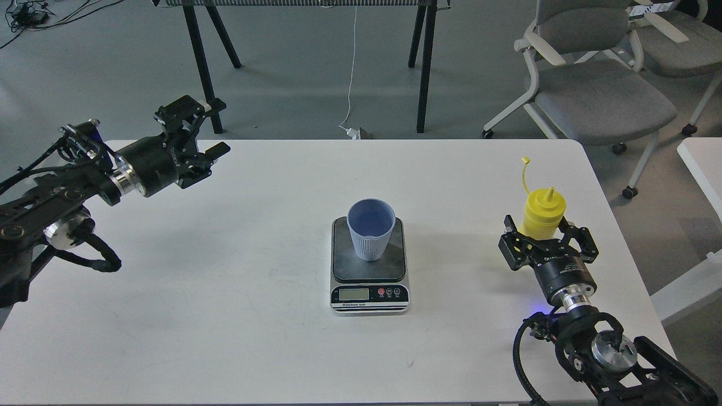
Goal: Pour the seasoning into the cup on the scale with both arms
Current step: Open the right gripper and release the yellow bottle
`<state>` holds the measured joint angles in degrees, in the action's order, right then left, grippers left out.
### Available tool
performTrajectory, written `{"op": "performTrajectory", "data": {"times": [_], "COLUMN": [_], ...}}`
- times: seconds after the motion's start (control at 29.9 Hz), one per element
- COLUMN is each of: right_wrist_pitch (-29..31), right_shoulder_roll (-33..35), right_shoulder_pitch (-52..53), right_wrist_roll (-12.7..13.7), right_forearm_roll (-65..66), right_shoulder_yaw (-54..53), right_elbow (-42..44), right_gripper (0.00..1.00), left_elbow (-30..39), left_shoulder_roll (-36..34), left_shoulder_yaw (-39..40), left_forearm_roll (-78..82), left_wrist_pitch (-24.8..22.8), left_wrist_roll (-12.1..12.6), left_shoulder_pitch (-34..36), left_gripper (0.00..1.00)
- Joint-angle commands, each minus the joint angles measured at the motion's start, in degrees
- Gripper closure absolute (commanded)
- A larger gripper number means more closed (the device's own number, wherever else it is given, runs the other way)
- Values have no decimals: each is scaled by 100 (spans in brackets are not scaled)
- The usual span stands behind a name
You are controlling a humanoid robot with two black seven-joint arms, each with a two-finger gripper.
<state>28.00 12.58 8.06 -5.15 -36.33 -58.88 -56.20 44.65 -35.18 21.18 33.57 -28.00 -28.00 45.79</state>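
Observation:
The light-blue ribbed cup (370,228) stands upright on the dark plate of the scale (395,266) at the table's middle. The yellow squeeze bottle of seasoning (544,211) stands nearly upright at the right side, its cap strap sticking up to the left. My right gripper (540,230) is open around the bottle's lower body, one finger on each side. My left gripper (206,132) is open and empty at the far left, above the table's back edge and far from the cup.
The white table (225,282) ends just right of the bottle. Grey office chairs (598,96) stand behind at the right. Black frame legs (203,62) and a white cable (351,79) are on the floor beyond. A second white table (702,163) is at the right edge.

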Motion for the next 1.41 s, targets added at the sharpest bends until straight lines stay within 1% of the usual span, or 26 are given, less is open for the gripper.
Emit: {"op": "performTrajectory", "data": {"times": [0.0,0.23,0.54,0.64,0.8,0.94,1.1,1.37], "right_wrist_pitch": [0,0,0,0,0,0,0,0], "right_shoulder_roll": [139,447,921,1132,1597,1870,2370,3329], "right_shoulder_pitch": [-181,-506,-1437,-1973,-2861,-3301,-3460,-3373], "right_wrist_roll": [-12,-21,-21,-21,-30,-38,-56,-56], "right_forearm_roll": [3,-6,-6,-6,3,3,3,20], "right_shoulder_yaw": [-36,-141,-642,-853,-1020,-1354,-1714,-2470], "right_elbow": [-259,-628,-1402,-1761,-2631,-3168,-3389,-3354], "right_gripper": [1,1,1,1,1,1,1,1], "left_elbow": [0,0,0,0,0,0,9,26], "left_shoulder_roll": [-15,-15,-24,-24,-6,-6,-15,64], "left_shoulder_yaw": [0,0,9,17,35,44,61,123], "left_forearm_roll": [0,0,0,0,0,0,-9,-17], "left_wrist_pitch": [0,0,0,0,0,0,0,0], "left_wrist_roll": [0,0,0,0,0,0,0,0], "left_shoulder_pitch": [-17,-61,-61,-70,-62,-61,-61,-53], "left_gripper": [1,1,1,1,1,1,1,1]}}
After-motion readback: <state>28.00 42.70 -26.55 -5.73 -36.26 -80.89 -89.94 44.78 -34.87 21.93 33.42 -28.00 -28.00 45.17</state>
